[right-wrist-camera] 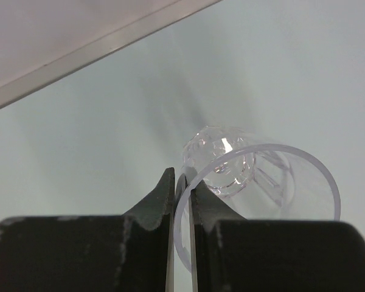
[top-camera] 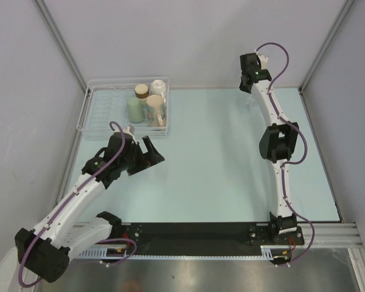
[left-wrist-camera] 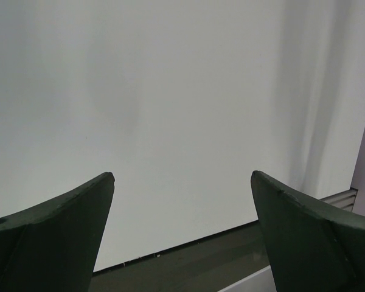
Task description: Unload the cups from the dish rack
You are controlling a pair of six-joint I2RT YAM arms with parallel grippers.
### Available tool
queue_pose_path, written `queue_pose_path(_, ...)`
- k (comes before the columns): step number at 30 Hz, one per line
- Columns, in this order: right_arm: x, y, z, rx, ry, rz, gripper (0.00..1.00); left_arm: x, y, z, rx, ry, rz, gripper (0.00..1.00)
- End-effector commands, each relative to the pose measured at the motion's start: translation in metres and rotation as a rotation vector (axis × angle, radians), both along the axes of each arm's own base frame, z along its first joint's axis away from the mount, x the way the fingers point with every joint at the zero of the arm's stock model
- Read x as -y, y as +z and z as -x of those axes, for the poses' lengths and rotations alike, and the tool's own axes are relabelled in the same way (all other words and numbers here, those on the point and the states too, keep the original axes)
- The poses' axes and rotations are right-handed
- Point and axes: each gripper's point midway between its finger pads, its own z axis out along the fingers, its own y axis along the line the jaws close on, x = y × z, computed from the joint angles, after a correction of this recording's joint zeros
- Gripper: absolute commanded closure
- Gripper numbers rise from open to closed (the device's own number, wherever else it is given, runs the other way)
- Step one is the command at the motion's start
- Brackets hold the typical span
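Grip check: right fingers [right-wrist-camera: 151, 213] clamped narrow on the rim of the clear cup [right-wrist-camera: 258, 176], one finger inside the wall, one outside, wall pinched between them. Cup is transparent, smooth, round, thin-walled, with a moulded pattern in the base. The wrist camera looks in through the mouth to the base. Cannot tell whether the base rests on the desk [right-wrist-camera: 109, 121] or hangs above it. Top view: that arm is stretched to the far right of the desk, close to the back wall, well apart from the dish rack [top-camera: 97, 115].

Other side: left fingers [left-wrist-camera: 61, 237] spread wide, nothing between them, touching nothing. Dark, matte, wedge-shaped tips. Beyond them the wrist view gives only a pale flat surface and a dark strip along its edge. Top view puts them just in front of the rack's near right corner, above the desk.

Dish rack: shallow rectangular tray, thin white grid bars, raised rim, sitting in the far left corner of the desk. Four cups bunched at its right end: brown cup [top-camera: 142, 91] and white cup [top-camera: 159, 87] at the back, pale green cup [top-camera: 134, 111] and beige cup [top-camera: 155, 109] in front. They are packed close; contact between them is hard to judge. All four opaque, roughly cylindrical.

Desk is flat, pale blue-green, matte; grey panels wall it in on three sides.
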Motion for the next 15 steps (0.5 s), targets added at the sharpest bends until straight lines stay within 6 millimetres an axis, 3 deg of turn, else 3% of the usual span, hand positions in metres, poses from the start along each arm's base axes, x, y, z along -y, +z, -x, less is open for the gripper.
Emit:
queue_pose_path(1,0.004,-0.02,-0.018,0.02,-0.023,-0.015,1.0,-0.002,-0.007,-0.003,0.003,-0.01,-0.041,0.0)
queue_pose_path(8,0.011,-0.042,-0.027,0.029,-0.056,-0.021,1.0,-0.005,-0.022,-0.003,-0.037,-0.009,-0.077,0.0)
queue_pose_path(15,0.023,-0.062,-0.026,-0.002,-0.091,-0.018,1.0,-0.002,-0.024,-0.006,-0.054,-0.012,-0.078,0.0)
